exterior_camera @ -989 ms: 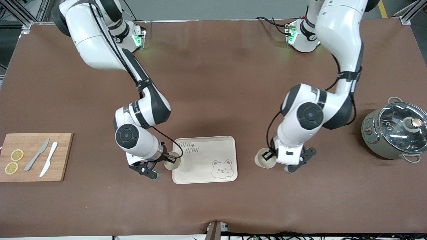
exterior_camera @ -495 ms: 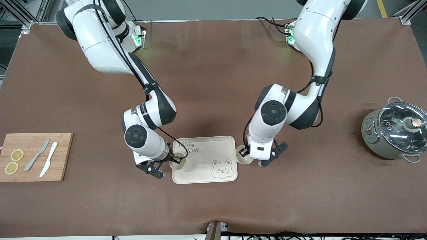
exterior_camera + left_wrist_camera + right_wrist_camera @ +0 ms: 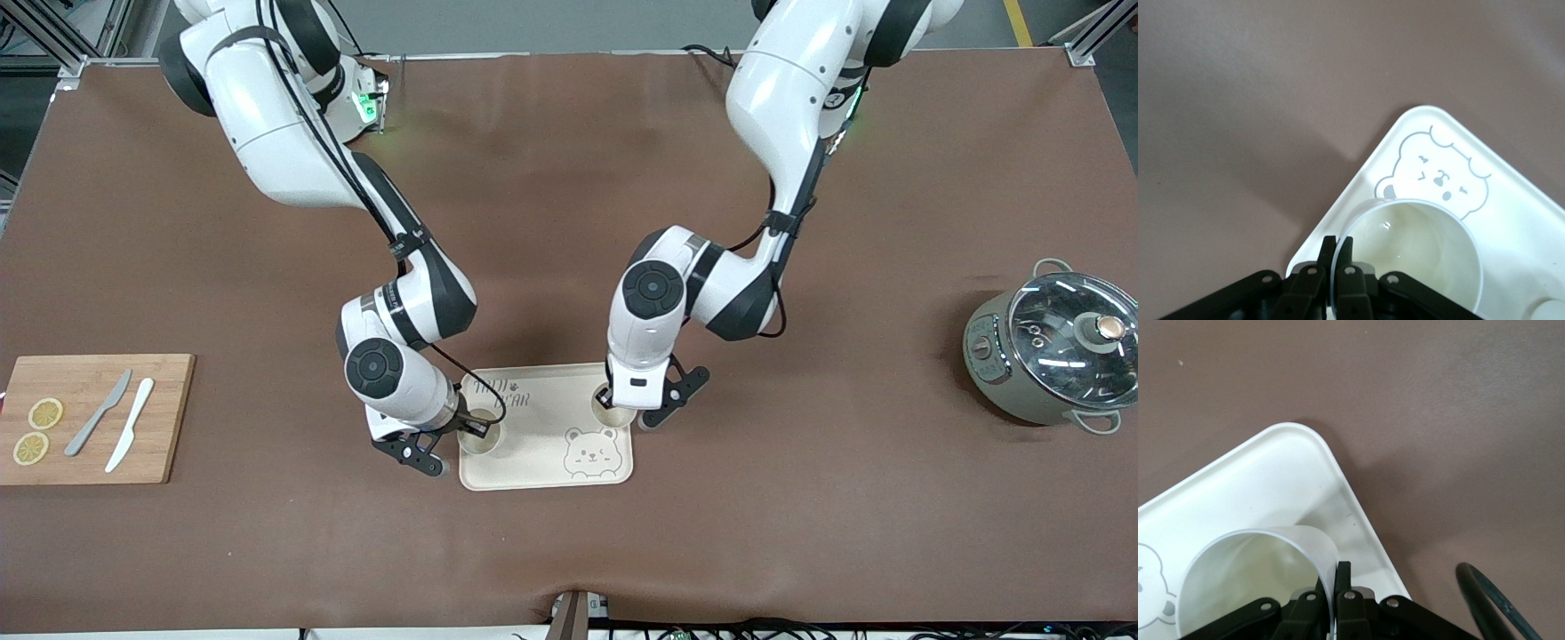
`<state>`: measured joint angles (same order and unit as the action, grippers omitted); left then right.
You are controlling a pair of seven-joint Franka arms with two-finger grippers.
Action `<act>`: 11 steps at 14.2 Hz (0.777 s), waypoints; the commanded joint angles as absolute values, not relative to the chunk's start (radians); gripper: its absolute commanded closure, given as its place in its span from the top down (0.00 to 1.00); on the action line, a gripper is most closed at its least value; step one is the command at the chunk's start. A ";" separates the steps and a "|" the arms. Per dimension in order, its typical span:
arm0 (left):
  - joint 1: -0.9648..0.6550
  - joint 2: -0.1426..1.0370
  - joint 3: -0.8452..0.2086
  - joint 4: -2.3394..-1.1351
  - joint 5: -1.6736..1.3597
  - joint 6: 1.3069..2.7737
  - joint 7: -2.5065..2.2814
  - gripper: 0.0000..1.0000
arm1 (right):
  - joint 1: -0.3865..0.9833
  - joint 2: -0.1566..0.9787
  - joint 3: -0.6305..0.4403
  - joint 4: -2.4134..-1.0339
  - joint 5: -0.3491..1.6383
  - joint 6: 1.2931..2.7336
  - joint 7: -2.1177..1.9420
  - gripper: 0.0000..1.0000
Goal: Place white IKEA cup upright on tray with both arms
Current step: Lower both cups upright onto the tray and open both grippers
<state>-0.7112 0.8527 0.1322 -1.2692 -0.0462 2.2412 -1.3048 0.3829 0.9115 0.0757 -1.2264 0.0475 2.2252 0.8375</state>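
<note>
Tray (image 3: 544,462), two cups (upright) over it, pincer-held rims

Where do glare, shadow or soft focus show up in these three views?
Front view: window-like glare on the grey pot's glass lid, soft arm shadows on the brown table, all sharp. Left wrist view: a small highlight inside the white cup, a broad shadow across the cloth beside the cream bear-print tray. Right wrist view: the second white cup shades the tray's corner.
</note>
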 commanded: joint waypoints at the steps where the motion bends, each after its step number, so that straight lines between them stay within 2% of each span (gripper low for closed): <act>1: -0.752 0.893 0.172 -1.233 -0.041 2.244 -1.327 0.00 | 0.403 0.923 0.066 -1.224 0.043 2.244 0.859 0.00; 5: -0.776 0.917 0.186 -1.235 -0.040 2.260 -1.332 0.00 | 0.403 0.925 0.066 -1.223 0.044 2.249 0.859 0.00; 6: -0.775 0.917 0.186 -1.235 -0.040 2.261 -1.328 0.00 | 0.403 0.925 0.066 -1.223 0.044 2.247 0.859 0.08; 7: -0.772 0.916 0.186 -1.236 -0.041 2.263 -1.321 0.08 | 0.402 0.925 0.066 -1.224 0.046 2.249 0.859 0.36; 8: -0.770 0.913 0.184 -1.236 -0.041 2.264 -1.313 0.38 | 0.403 0.925 0.064 -1.223 0.046 2.249 0.859 0.41; 9: -0.769 0.913 0.186 -1.239 -0.040 2.264 -1.304 0.81 | 0.403 0.925 0.066 -1.223 0.046 2.249 0.859 0.57; 10: -0.773 0.911 0.187 -1.241 -0.029 2.264 -1.293 1.00 | 0.403 0.925 0.064 -1.223 0.045 2.249 0.859 0.86; 11: -0.772 0.904 0.186 -1.241 -0.014 2.264 -1.292 1.00 | 0.403 0.923 0.064 -1.223 0.043 2.249 0.859 1.00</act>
<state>-0.7633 0.9053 0.1746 -1.2559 -0.0423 2.2611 -1.2976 0.3948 0.9213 0.0734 -1.2263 0.0475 2.2406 0.8410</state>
